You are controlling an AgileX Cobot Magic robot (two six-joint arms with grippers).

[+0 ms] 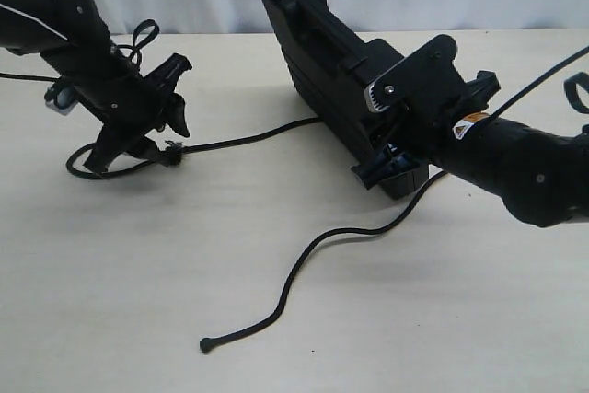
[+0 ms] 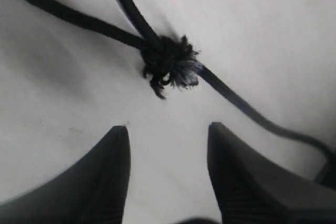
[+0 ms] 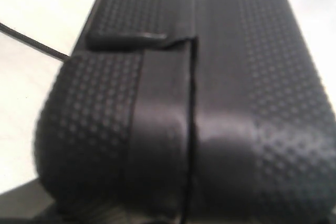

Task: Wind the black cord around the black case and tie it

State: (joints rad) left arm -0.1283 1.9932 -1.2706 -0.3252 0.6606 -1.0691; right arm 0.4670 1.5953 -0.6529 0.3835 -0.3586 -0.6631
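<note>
Black case (image 1: 317,52) stands on edge, far centre-right; my right gripper (image 1: 386,149) clamped on its near end; cord (image 1: 248,138) trails left over table (image 1: 138,273) to frayed knot (image 2: 168,64); my left gripper (image 2: 168,127) jaws apart, empty, just short of knot.

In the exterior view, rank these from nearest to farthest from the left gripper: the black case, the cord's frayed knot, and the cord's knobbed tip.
1. The frayed knot, on the table just beyond the left gripper.
2. The black case, standing on edge toward the right of the view, farther back.
3. The knobbed tip, lying alone near the table's front.
</note>
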